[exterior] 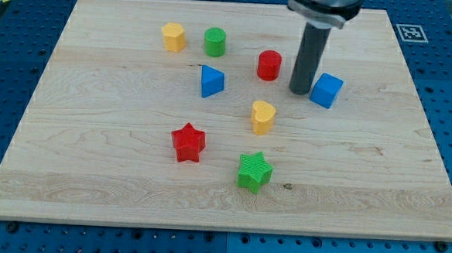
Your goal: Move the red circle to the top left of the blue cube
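Now, on the tabletop:
Tabletop [92, 158]: pale wood, fine grain.
Red circle [269, 65]: ribbed cylinder standing upright, axis vertical, just left of my tip.
Blue cube [326, 90]: touching or just right of my tip, corner toward the view's bottom.
My tip [300, 92]: dark rod's end between them.
Claw: none fitted, nothing held.

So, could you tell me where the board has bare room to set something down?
Bare wood runs down the view's left, beside the red star, and along the bottom right past the green star. It is crowded where my tip stands between red circle and blue cube.
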You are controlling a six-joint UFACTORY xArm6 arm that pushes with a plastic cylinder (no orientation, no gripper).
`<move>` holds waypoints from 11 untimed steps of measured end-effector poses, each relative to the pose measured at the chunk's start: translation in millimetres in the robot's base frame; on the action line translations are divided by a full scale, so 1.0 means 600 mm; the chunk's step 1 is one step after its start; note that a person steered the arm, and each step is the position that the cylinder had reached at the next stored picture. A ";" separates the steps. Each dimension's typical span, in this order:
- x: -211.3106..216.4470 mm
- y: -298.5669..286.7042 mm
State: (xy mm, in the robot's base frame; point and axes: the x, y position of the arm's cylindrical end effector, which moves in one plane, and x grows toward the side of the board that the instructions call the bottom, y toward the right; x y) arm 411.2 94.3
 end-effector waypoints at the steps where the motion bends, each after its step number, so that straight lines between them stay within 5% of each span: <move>1: 0.021 -0.043; 9: -0.105 -0.099; 11: -0.054 -0.084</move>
